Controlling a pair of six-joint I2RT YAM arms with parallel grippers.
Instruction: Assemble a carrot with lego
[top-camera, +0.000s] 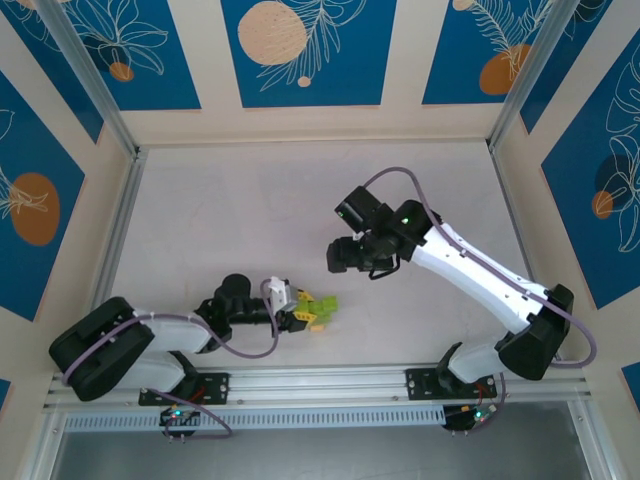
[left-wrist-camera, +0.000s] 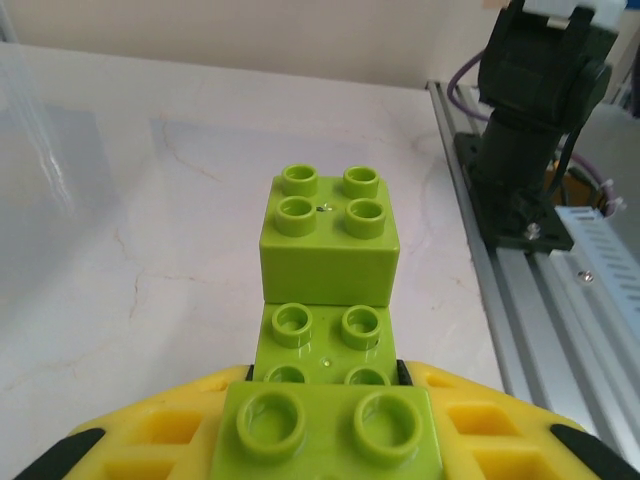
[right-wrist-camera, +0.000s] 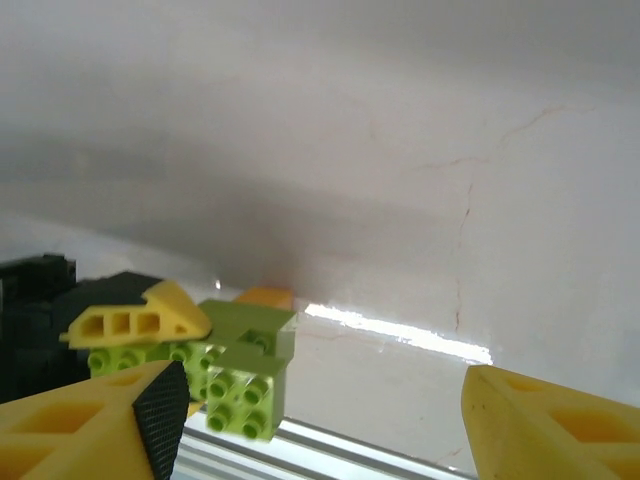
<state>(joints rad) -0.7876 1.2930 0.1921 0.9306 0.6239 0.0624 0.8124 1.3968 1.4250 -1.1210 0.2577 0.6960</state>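
Observation:
The carrot (top-camera: 321, 308) is a small stepped stack of lime-green lego bricks held low over the table near its front edge. My left gripper (top-camera: 293, 312) is shut on its near end. In the left wrist view the yellow fingers (left-wrist-camera: 480, 425) clamp the carrot (left-wrist-camera: 328, 245) from both sides, with its studs facing up. An orange brick (right-wrist-camera: 265, 297) shows at the far side of the carrot (right-wrist-camera: 245, 375) in the right wrist view. My right gripper (top-camera: 338, 257) hangs open above the table, up and to the right of the carrot, with nothing between its fingers (right-wrist-camera: 555, 430).
An aluminium rail (top-camera: 320, 385) runs along the near edge, right beside the carrot. The right arm's base (left-wrist-camera: 530, 130) stands on that rail. White table (top-camera: 250, 220) spreads behind, fenced by metal posts and patterned walls.

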